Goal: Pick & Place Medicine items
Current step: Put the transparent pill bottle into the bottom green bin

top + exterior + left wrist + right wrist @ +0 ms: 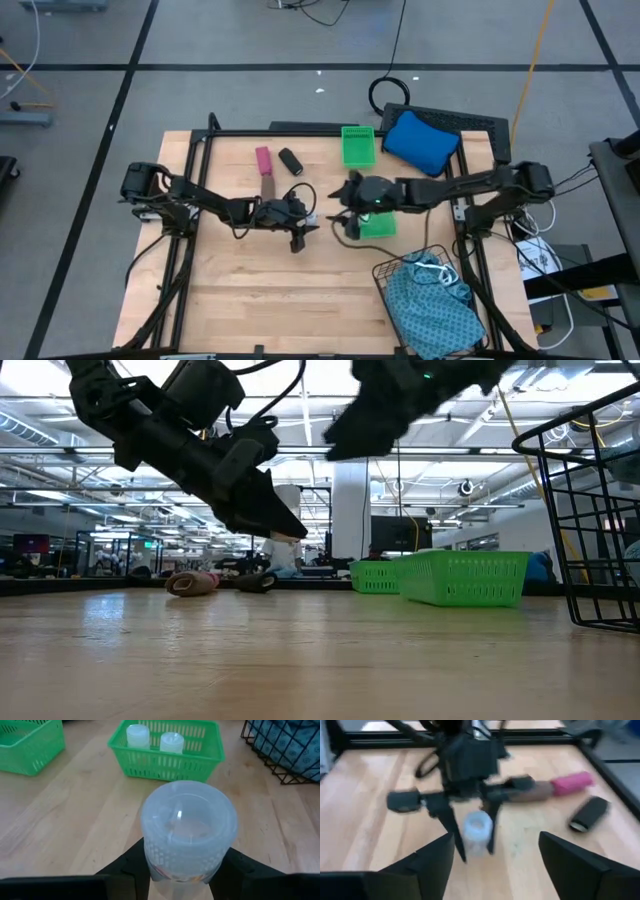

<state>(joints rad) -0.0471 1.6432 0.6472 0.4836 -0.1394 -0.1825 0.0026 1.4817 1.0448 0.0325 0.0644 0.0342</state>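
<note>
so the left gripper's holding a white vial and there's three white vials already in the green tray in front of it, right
Not quite: the left gripper does hold a white vial, but the green tray in front of it holds two white vials, not three. The left wrist view shows both standing side by side in the tray.

Grey floor [250, 40] with dark tape lines; ceiling strip lights [300, 455], white pillar [350, 510].

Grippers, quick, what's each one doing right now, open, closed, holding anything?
Left gripper: shut on a white vial, held above the table.
Right gripper: open, holding nothing, over the green tray.
</note>
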